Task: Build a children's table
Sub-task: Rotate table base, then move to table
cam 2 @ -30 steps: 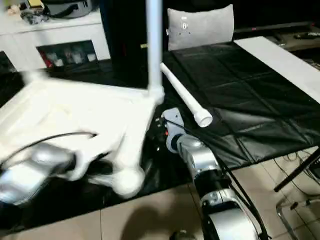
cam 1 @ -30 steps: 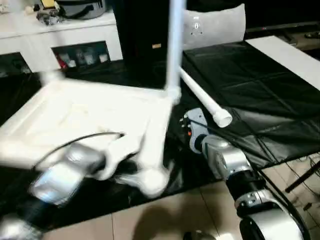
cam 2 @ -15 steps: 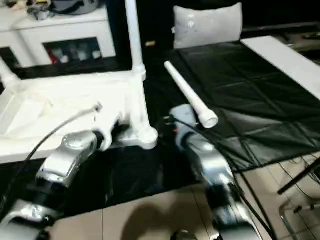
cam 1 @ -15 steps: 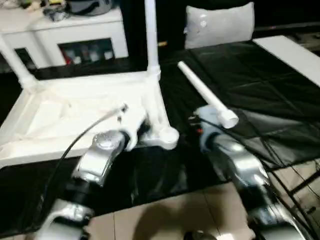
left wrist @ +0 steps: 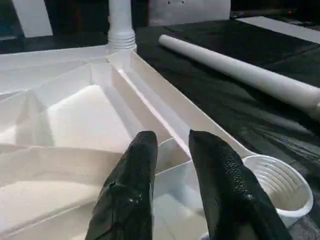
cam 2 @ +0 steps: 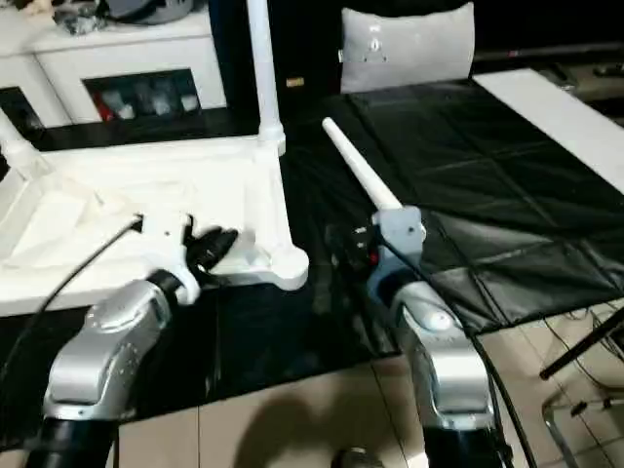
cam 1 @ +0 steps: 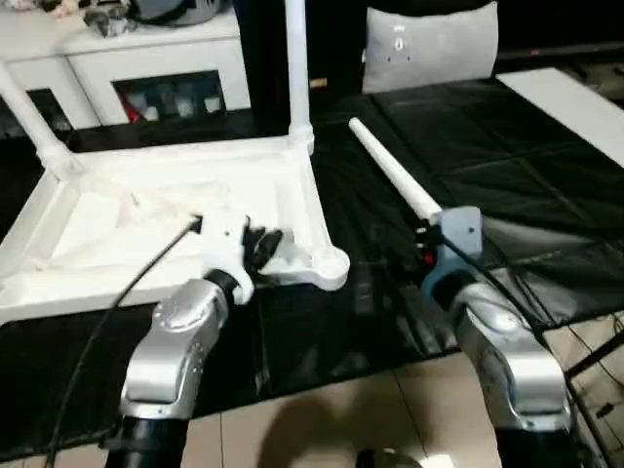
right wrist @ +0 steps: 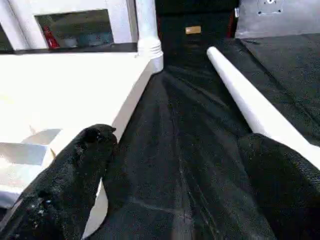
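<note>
Since a second ago, your left arm has swung in from the lower corner and your right arm has risen and moved right towards the loose leg. Your left gripper point(left wrist: 172, 165) now hovers over the near right corner of the tabletop point(cam 1: 146, 210); its two black fingers point(left wrist: 135, 170) stand a little apart with nothing between them, though they look partway through a change, so don't trust that gap as settled. Just beyond them sits the empty corner socket point(left wrist: 277, 187), its ribbed bore open and waiting.

Your right gripper point(right wrist: 175, 165) is spread wide and holds nothing. One finger lies near the tabletop's edge, the other close beside the loose leg point(cam 1: 395, 174), which rests flat on the black mat point(cam 1: 507, 166), its thick end hidden behind your right wrist housing.

Working outward: the tabletop lies upside down, ribs showing. One leg point(cam 1: 295, 68) stands upright in the far right socket, and a second leg point(cam 1: 29, 112) rises at a slant from the far left corner. So you seem to have two legs seated. The near right socket is unfilled, and the near left corner is out of sight, so you cannot tell its state. A fourth leg is not to be seen here.

By my reckoning you are about halfway: the loose leg still needs lifting, aligning and seating in the near right socket, and then the last corner.
</note>
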`<state>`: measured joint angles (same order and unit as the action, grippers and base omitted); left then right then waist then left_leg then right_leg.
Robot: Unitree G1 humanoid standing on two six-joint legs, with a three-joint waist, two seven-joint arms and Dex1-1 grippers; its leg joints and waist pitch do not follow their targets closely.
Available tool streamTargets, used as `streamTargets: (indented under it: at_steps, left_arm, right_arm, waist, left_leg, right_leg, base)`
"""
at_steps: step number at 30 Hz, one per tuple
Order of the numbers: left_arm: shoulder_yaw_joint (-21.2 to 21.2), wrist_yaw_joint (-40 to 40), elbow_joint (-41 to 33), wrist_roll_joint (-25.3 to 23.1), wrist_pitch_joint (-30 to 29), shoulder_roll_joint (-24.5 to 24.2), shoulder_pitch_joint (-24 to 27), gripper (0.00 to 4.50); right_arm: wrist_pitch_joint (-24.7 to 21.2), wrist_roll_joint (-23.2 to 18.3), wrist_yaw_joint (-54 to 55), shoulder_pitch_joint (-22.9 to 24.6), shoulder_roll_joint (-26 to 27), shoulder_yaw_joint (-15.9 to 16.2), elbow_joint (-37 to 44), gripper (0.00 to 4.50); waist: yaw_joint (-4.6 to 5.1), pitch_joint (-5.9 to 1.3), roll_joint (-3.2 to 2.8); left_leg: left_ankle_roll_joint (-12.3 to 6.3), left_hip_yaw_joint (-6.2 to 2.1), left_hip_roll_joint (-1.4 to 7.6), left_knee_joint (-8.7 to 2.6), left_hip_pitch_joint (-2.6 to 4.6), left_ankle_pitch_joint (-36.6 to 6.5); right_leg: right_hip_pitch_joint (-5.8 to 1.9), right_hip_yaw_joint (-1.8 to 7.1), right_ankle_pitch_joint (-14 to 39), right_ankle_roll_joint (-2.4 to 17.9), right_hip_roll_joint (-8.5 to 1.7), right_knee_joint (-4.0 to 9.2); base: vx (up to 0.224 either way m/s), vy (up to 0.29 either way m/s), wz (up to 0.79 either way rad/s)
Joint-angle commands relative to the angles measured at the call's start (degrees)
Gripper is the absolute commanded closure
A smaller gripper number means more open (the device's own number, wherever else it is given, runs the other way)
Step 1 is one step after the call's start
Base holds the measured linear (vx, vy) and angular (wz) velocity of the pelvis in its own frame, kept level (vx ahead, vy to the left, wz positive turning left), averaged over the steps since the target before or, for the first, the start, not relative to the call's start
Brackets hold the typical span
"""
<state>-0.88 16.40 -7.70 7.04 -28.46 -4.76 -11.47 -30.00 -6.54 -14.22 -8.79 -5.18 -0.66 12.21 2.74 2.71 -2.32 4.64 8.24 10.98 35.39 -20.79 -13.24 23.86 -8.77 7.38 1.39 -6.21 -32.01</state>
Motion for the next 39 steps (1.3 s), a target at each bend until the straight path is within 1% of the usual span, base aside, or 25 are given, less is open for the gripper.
streamTargets:
  at_steps: [1, 2, 5, 6, 8, 10, 11, 12, 13, 14, 16, 17, 18, 19, 20, 21, 23, 24, 25, 27, 28, 36, 37, 38, 39]
  left_arm:
    - [-0.7, -0.9, -2.9, -0.1, -1.6, -0.5, 0.5, 2.78]
    - [-0.7, -1.4, -4.6, -0.2, -2.8, -0.6, 0.8, 2.78]
    - [-0.6, -1.9, -7.3, -0.5, -4.8, -1.1, 1.0, 2.46]
    - [-0.9, -2.2, -7.9, -0.6, -5.4, -1.6, 0.9, 2.36]
    - [-1.3, -2.4, -8.1, -0.4, -5.6, -2.0, 0.7, 2.27]
    - [-1.7, -2.7, -9.4, -0.9, -5.8, -3.0, 1.6, 1.98]
    - [-2.1, -2.5, -10.1, -0.7, -6.0, -3.5, 2.0, 1.93]
    - [-3.0, -2.6, -10.1, -0.3, -5.9, -3.6, 2.2, 1.82]
    - [-3.6, -2.9, -9.7, -0.2, -6.0, -3.7, 2.2, 1.82]
    - [-3.6, -3.0, -9.7, -0.2, -6.1, -3.7, 2.2, 1.69]
    - [-3.5, -3.1, -10.1, -0.2, -6.4, -3.7, 2.3, 1.52]
    - [-3.7, -3.1, -10.6, 0.4, -6.9, -3.6, 2.3, 1.46]
    - [-3.9, -3.5, -10.4, 0.6, -6.9, -3.3, 2.4, 1.37]
    - [-3.6, -3.9, -10.2, 0.3, -6.9, -3.2, 2.5, 1.26]
    - [-2.8, -4.5, -10.6, -0.3, -7.2, -3.0, 2.9, 1.15]
    - [-2.8, -4.6, -10.7, -0.2, -7.3, -3.0, 3.0, 1.09]
    - [-2.9, -5.4, -13.2, 0.4, -8.7, -1.8, 3.2, 0.95]
    - [-2.9, -5.4, -13.5, 0.5, -8.3, -1.7, 3.4, 0.82]
    - [-2.5, -5.9, -14.4, 0.0, -8.3, -1.5, 5.5, 0.71]
    - [-2.4, -5.9, -14.9, 0.0, -8.7, -1.7, 6.5, 0.61]
    - [-2.1, -5.8, -15.6, 0.0, -8.6, -1.7, 7.8, 0.61]
    - [-2.3, -6.7, -17.6, 0.2, -8.1, -0.8, 12.0, 0.61]
    - [-1.5, -6.5, -18.3, -0.3, -8.4, -1.3, 12.1, 0.61]
    - [-1.4, -6.6, -18.5, -0.3, -8.4, -1.4, 12.2, 0.61]
    - [-1.1, -6.8, -19.2, -0.3, -8.8, -1.4, 12.3, 0.61]
  right_arm:
    - [-2.0, 0.4, 0.4, 0.4, -0.3, -0.2, 1.8, 0.0]
    - [-3.0, 0.1, 0.6, 0.2, -0.5, -0.6, 2.6, 0.0]
    - [-4.3, -0.7, 1.2, -0.4, -0.3, -1.5, 3.7, 0.0]
    - [-4.8, -1.3, 1.9, -0.7, 0.1, -2.0, 4.1, 0.0]
    - [-5.2, -1.7, 2.4, -0.8, 0.5, -2.2, 4.2, 0.0]
    - [-6.2, -2.2, 2.7, -0.3, 0.7, -2.3, 4.8, 0.0]
    - [-6.6, -2.4, 2.5, 0.0, 0.7, -2.1, 4.9, 0.0]
    - [-6.8, -2.6, 2.6, 0.0, 0.7, -2.3, 4.7, 0.0]
    - [-7.0, -3.0, 2.4, -0.1, 0.8, -2.8, 4.6, 0.0]
    - [-7.1, -3.1, 2.3, -0.1, 0.8, -2.8, 4.6, 0.0]
    - [-6.0, -2.7, 1.4, 0.3, 0.1, -2.1, 4.6, 0.0]
    - [-5.7, -2.2, 1.2, 0.4, -0.2, -1.6, 4.6, 0.0]
    - [-5.3, -1.6, 1.2, 0.4, -0.6, -1.1, 4.5, 0.0]
    - [-5.0, -1.2, 1.3, 0.4, -1.0, -1.1, 4.4, 0.0]
    - [-4.8, -1.3, 1.0, -0.2, -1.6, -1.2, 3.8, 0.0]
    - [-4.9, -1.3, 0.9, -0.3, -1.7, -1.2, 3.8, 0.0]
    - [-6.4, -1.8, -0.5, -1.1, -3.4, -0.6, 4.4, 0.0]
    - [-7.3, -2.5, 0.0, -1.8, -2.9, -1.4, 3.5, 0.0]
    - [-10.9, -3.0, 1.0, -1.9, -2.4, -1.9, 3.0, 0.0]
    - [-12.0, -3.0, 1.2, -1.8, -2.4, -1.7, 3.3, 0.0]
    - [-12.8, -4.2, 0.6, -1.1, -2.1, -1.8, 4.7, 0.0]
    - [-11.3, -5.3, -0.4, 1.1, -1.5, 0.0, 5.7, 0.0]
    - [-11.7, -5.5, -1.5, 0.7, -2.0, 0.8, 6.0, 0.0]
    - [-11.8, -5.5, -1.7, 0.7, -2.1, 0.8, 6.0, 0.0]
    - [-12.2, -5.7, -2.4, 0.6, -2.6, 1.2, 6.4, 0.0]
  waist:
    - [-0.06, -3.3, 1.0]
    - [-0.68, -3.06, 2.0]
    - [0.12, -3.54, 0.07]
    - [0.64, -3.72, -0.49]
    - [0.83, -3.34, -0.4]
    - [0.06, -2.94, 1.2]
    - [-0.9, -3.02, 2.48]
    - [-1.85, -4.04, 4.62]
    - [-2.46, -4.64, 6.11]
    - [-3.4, -4.08, 5.46]
    - [-3.36, -3.31, 5.2]
    - [-3.25, -2.61, 1.73]
    - [-2.1, -3.23, -0.46]
    - [-2.1, -3.23, -0.46]
    - [-2.31, -3.8, 0.03]
    - [-1.83, -3.63, 0.7]
    - [-3.37, -3.23, 3.99]
    - [-6.5, -4.56, 5.62]
    - [-6.33, -3.42, 6.89]
    - [-6.92, -2.99, 6.45]
    - [-6.95, -2.86, 6.01]
    - [-4.75, -1.22, 3.41]
    - [-4.84, -0.81, 2.46]
    - [-6.02, -0.52, 1.72]
    - [-6.95, -0.11, 3.37]
  left_leg:
    - [-2.99, -0.28, 1.12, -4.75, -0.76, -13.5]
    - [-4.03, -2.1, 0.77, -5.47, -3.23, -13.3]
    - [-4.54, -5.41, 2.8, -5.47, -2.83, -10.5]
    - [-4.31, -4.81, 5.27, -6.0, -0.23, -10.3]
    - [-12.16, -8.02, 11.63, -8.91, 2.7, -0.4]
    - [-18.04, -7.08, 11.52, -9.01, 2.47, -0.1]
    - [-19.39, -4.43, 7.68, -7.42, 1.34, -5.2]
    - [-15.01, 1.83, -4.97, 6.07, -0.51, -10.7]
    - [-13.12, 2.84, -6.8, 10.93, -1.14, -12.7]
    - [-10.15, 1.62, -6.19, 10.56, -3.47, -10.3]
    - [-10.03, 0.87, -5.83, 7.74, -2.84, -7.7]
    - [-12.82, -0.78, -2.53, 2.69, -1.21, -6.6]
    - [-17.78, -11.78, 13.7, -5.38, 0.93, -2.2]
    - [-17.78, -11.78, 13.7, -5.38, 0.93, -2.2]
    - [-20.19, -8.21, 12.64, -5.12, 3.93, 3.2]
    - [-21.85, -7.1, 10.31, -3.59, 3.68, 6.7]
    - [-25.6, -4.09, 5.41, -2.1, 0.98, 5.3]
    - [-14.81, -2.27, -3.32, 4.34, -3.95, 1.8]
    - [-7.69, -2.12, -3.29, 2.94, -2.46, 1.3]
    - [-4.11, -1.78, -3.46, 1.18, -2.16, 0.3]
    - [-3.52, -1.71, -3.2, 0.65, -1.84, -0.4]
    - [-0.56, -2.45, 2.54, -5.26, 2.7, -25.5]
    - [-0.92, -3.9, 5.71, -8.49, 1.72, -33.4]
    - [-0.92, -3.9, 8.22, -12.5, -0.21, -41.9]
    - [-0.81, -2.64, 7.22, -13.34, -0.15, -44.2]
  right_leg:
    - [-3.18, 2.36, 31.6, -0.9, -2.01, 5.23]
    - [-5.13, 1.13, 29.4, 0.2, -2.99, 3.5]
    - [-5.22, 0.1, 15.6, 3.4, -2.34, 2.31]
    - [-3.71, 0.75, 14.3, 3.2, -0.76, 3.06]
    - [-1.09, 1.4, 10.6, 7.4, 0.47, -3.82]
    - [-0.52, 3.73, 9.5, 12.2, -0.71, -5.49]
    - [-1.24, 4.73, 9.0, 18.7, -1.38, -3.5]
    - [-2.7, 4.51, 19.4, 20.6, -1.49, 4.77]
    - [-3.16, 4.4, 25.0, 17.8, -1.6, 5.24]
    - [-4.87, 5.95, 25.4, 12.8, -2.84, 4.01]
    - [-5.15, 4.95, 27.1, 0.8, -3.42, 5.82]
    - [-4.63, 3.32, 29.9, -7.7, -2.94, 8.61]
    - [-3.57, 0.39, 23.5, -12.0, -0.12, -1.58]
    - [-3.57, 0.39, 23.5, -12.0, -0.12, -1.58]
    - [2.93, 2.69, 16.9, -4.3, 0.44, -12.03]
    - [4.52, 4.39, 11.0, -1.7, -0.01, -13.01]
    - [1.72, 9.67, 5.1, 2.6, -1.32, -7.06]
    - [-5.74, 12.74, 3.1, 2.3, -8.04, -0.57]
    - [-3.65, 11.27, 7.1, -3.7, -5.2, -0.04]
    - [-3.82, 10.33, 24.6, -15.3, -2.63, 1.94]
    - [-3.59, 10.17, 29.9, -16.2, -2.11, 2.41]
    - [-3.47, 3.06, 37.2, -3.2, 0.09, 6.07]
    - [-5.97, 2.88, 28.7, -1.5, 0.09, 2.58]
    - [-7.35, 3.85, 14.0, 1.1, 0.29, -5.34]
    - [-6.97, 6.22, 15.2, 0.4, 0.12, -7.62]
  base:
    - [0.0, 0.0, 0.0]
    - [0.0, 0.0, 0.0]
    - [0.027, -0.031, 0.18]
    - [0.065, -0.054, 0.29]
    - [0.054, -0.098, 0.04]
    - [0.034, -0.155, 0.02]
    - [-0.004, -0.225, -0.03]
    - [-0.004, -0.225, -0.03]
    - [-0.024, -0.23, -0.13]
    - [-0.022, -0.215, -0.1]
    - [-0.03, -0.194, -0.05]
    - [-0.047, -0.154, -0.01]
    - [-0.047, -0.154, -0.01]
    - [-0.06, -0.167, -0.02]
    - [-0.047, -0.163, -0.04]
    - [-0.047, -0.163, -0.04]
    - [-0.041, -0.196, -0.01]
    - [-0.049, -0.218, -0.06]
    - [-0.074, -0.248, -0.08]
    - [-0.078, -0.225, -0.01]
    - [-0.075, -0.164, -0.08]
    - [-0.07, -0.01, 0.01]
    - [-0.065, 0.067, 0.01]
    - [-0.095, 0.046, 0.0]
    - [-0.095, 0.046, 0.0]
